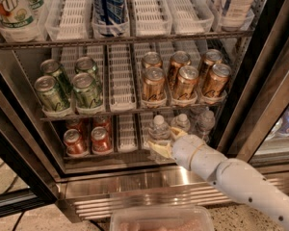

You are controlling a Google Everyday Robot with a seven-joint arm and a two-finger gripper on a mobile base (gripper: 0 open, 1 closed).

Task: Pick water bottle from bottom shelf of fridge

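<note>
On the bottom shelf (126,134) of the stainless-steel drinks fridge (135,189), two red aluminium cans (89,141) stand at 9 o'clock from the small clear plastic water bottle with a white cap (159,127) (a bare stretch of shelf lies between them). The cream-coloured claw (162,144) sits around the bottle's middle, a finger on either side. Whether it is open or closed I cannot tell. Two more clear bottles (205,121) stand at the first one's 3 o'clock. The white arm (241,179) runs off toward 4 o'clock.
</note>
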